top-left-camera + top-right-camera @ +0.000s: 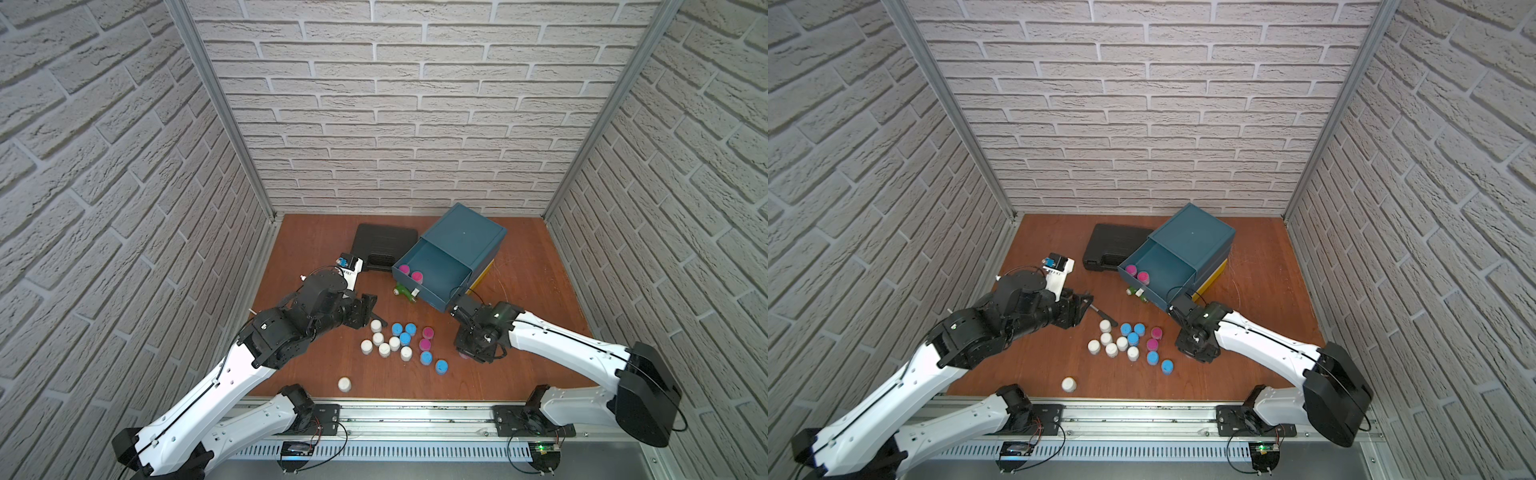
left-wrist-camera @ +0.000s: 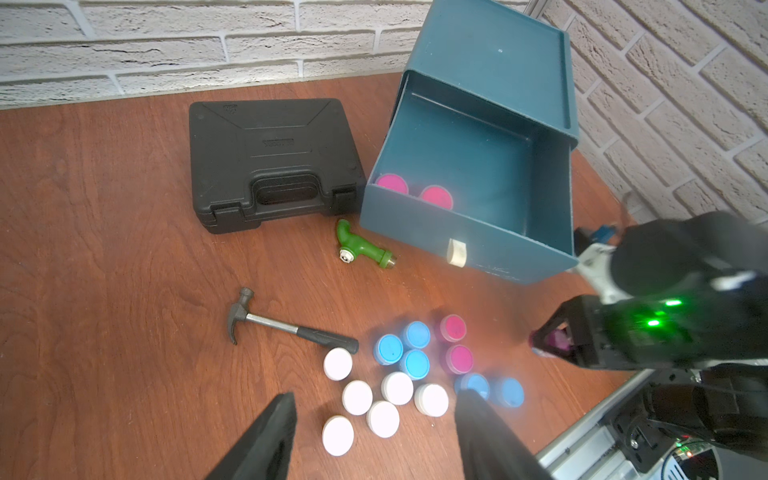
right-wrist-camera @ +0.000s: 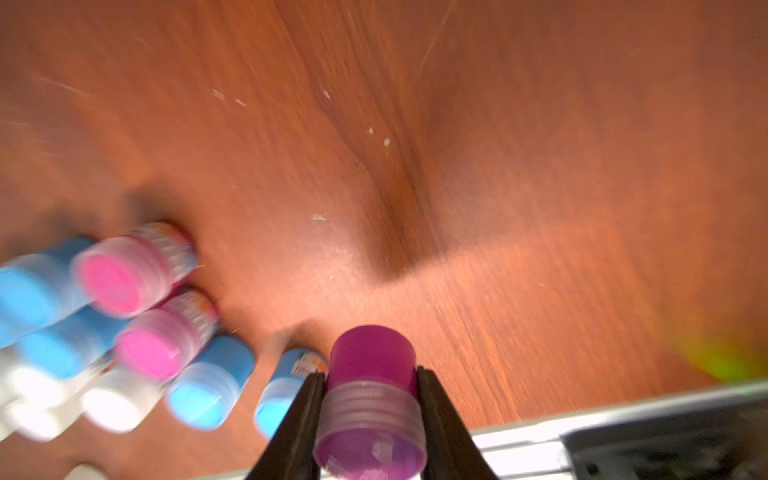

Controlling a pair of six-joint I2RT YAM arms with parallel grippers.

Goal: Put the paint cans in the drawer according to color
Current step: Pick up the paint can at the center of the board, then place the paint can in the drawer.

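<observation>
The pulled-out teal drawer (image 2: 469, 249) holds two magenta cans (image 2: 392, 183) in a front corner. The right gripper (image 3: 370, 374) pinches a third magenta can (image 3: 372, 353). The left gripper (image 2: 376, 395) hangs spread above loose paint cans (image 1: 395, 343) on the table (image 1: 532, 291). The black case (image 2: 270, 158) is closed, its embossed lettering unreadable.

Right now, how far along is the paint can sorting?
Done: two magenta cans sit in the open drawer. In hand: right claw shut on a third magenta can. Remaining: two magenta, five blue, seven white cans on the table; left claw open, empty.
</observation>
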